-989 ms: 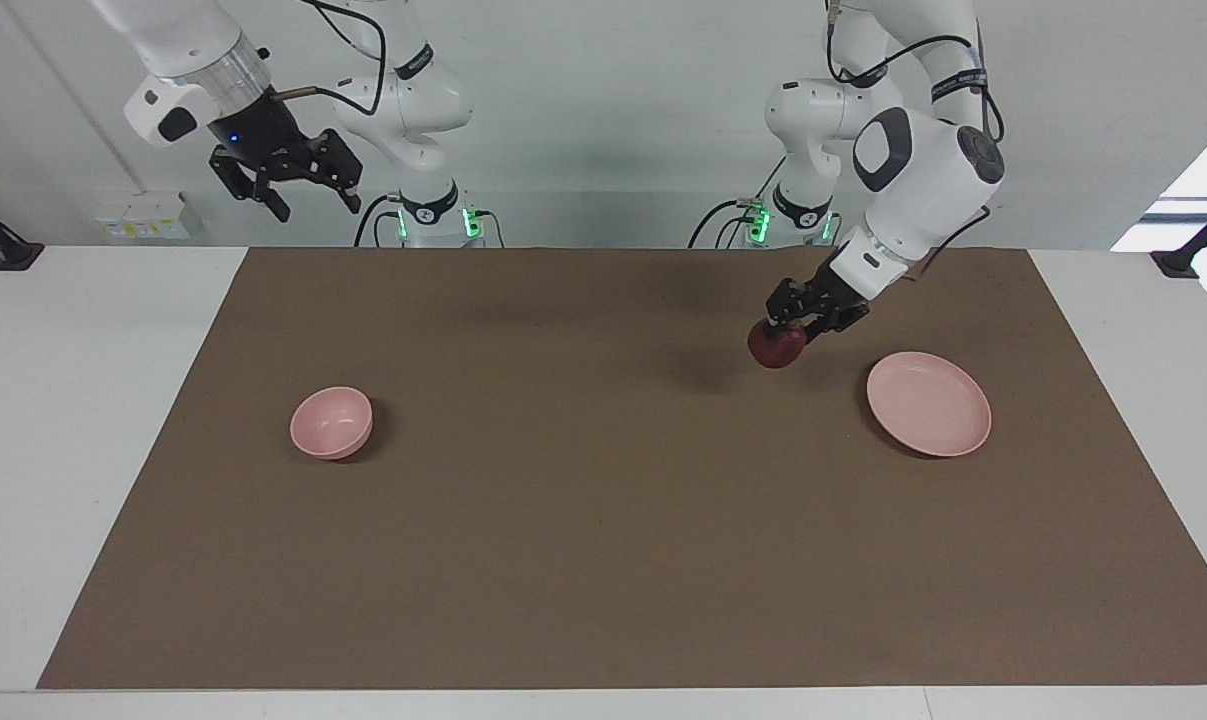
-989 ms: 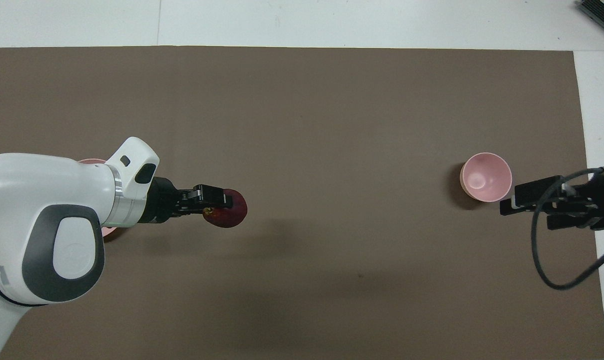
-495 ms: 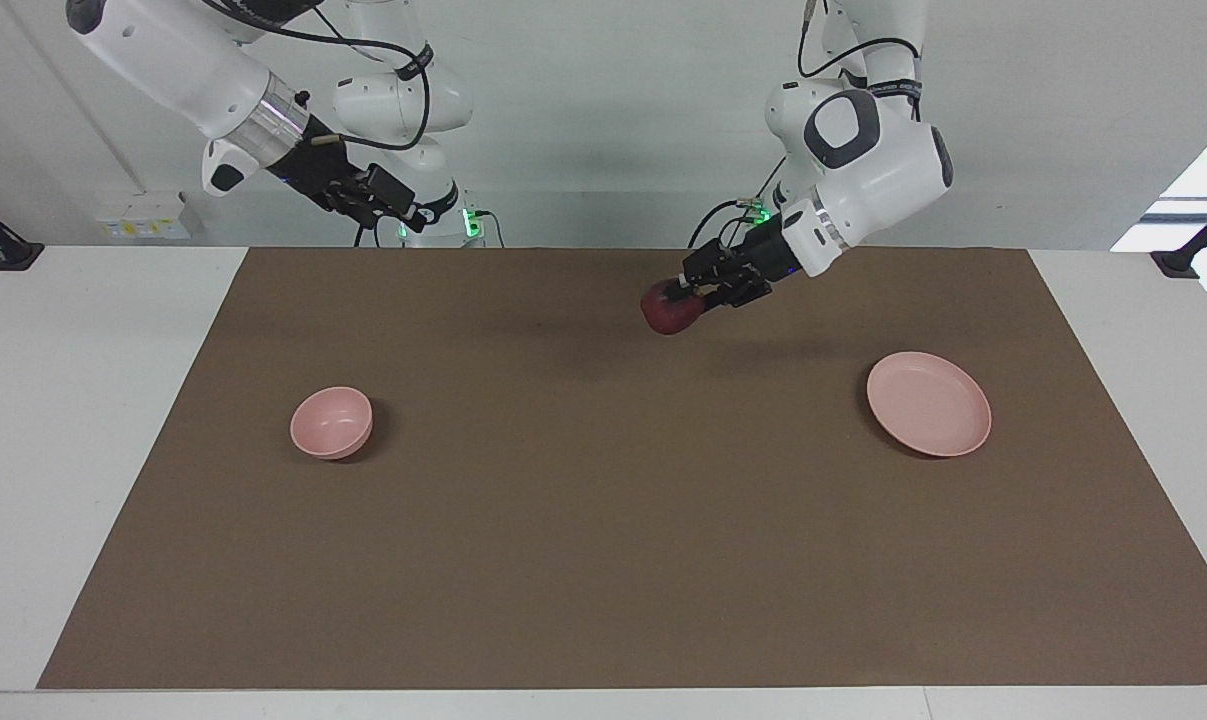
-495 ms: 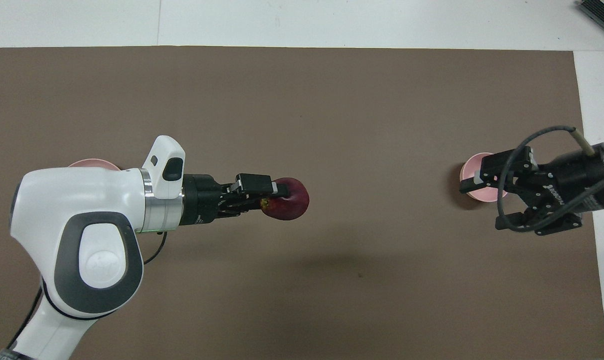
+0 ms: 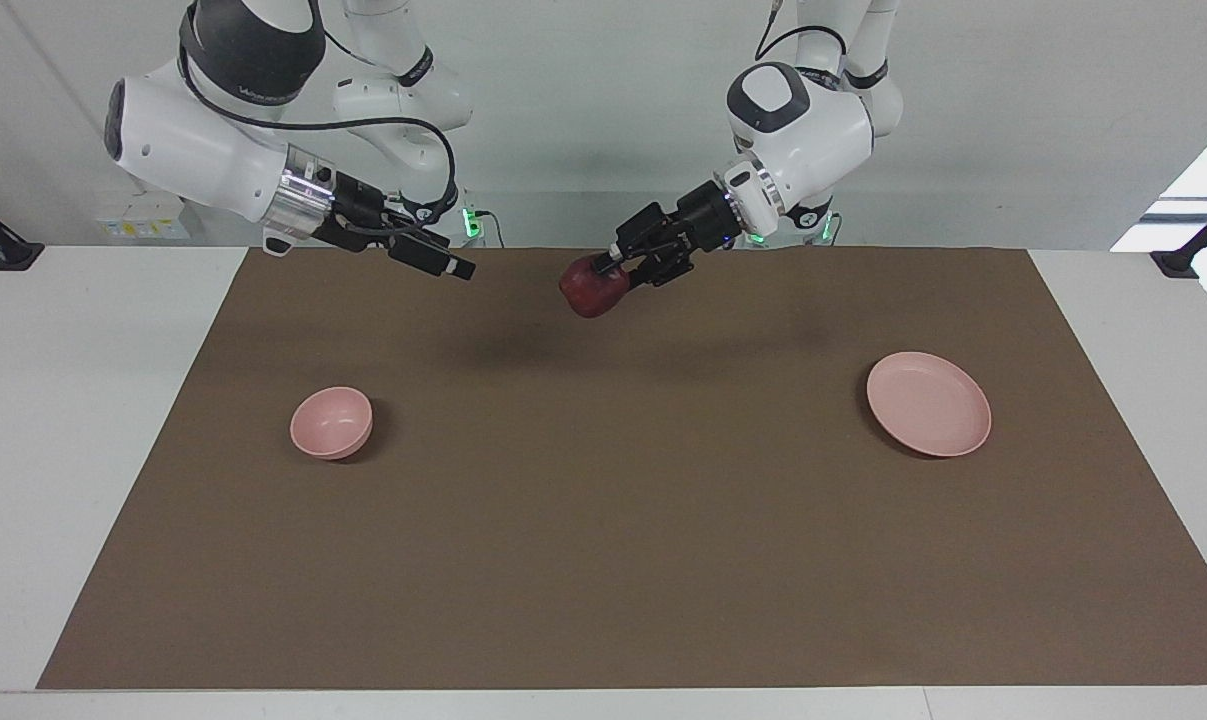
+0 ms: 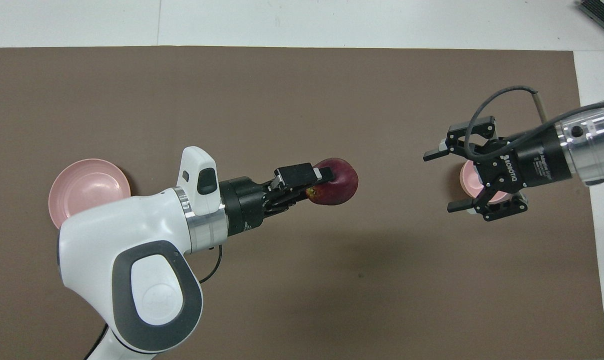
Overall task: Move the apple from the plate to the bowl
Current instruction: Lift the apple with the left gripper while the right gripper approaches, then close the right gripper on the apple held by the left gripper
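Observation:
My left gripper (image 5: 611, 270) (image 6: 326, 176) is shut on the dark red apple (image 5: 591, 292) (image 6: 341, 175) and holds it in the air over the middle of the brown mat. The pale pink plate (image 5: 928, 403) (image 6: 89, 189) lies bare at the left arm's end of the mat. At the right arm's end stands the small pink bowl (image 5: 331, 422) (image 6: 469, 179), with nothing in it. My right gripper (image 5: 453, 266) (image 6: 439, 182) is open in the air, pointing at the apple. In the overhead view it covers part of the bowl.
A brown mat (image 5: 603, 540) covers most of the white table (image 5: 83, 400). Nothing but the plate and the bowl lies on it. The arms' bases stand at the robots' edge of the table.
My left gripper has carried the apple up and away from the plate toward the mat's middle. My right gripper has swung down and inward, its open fingers turned toward the apple.

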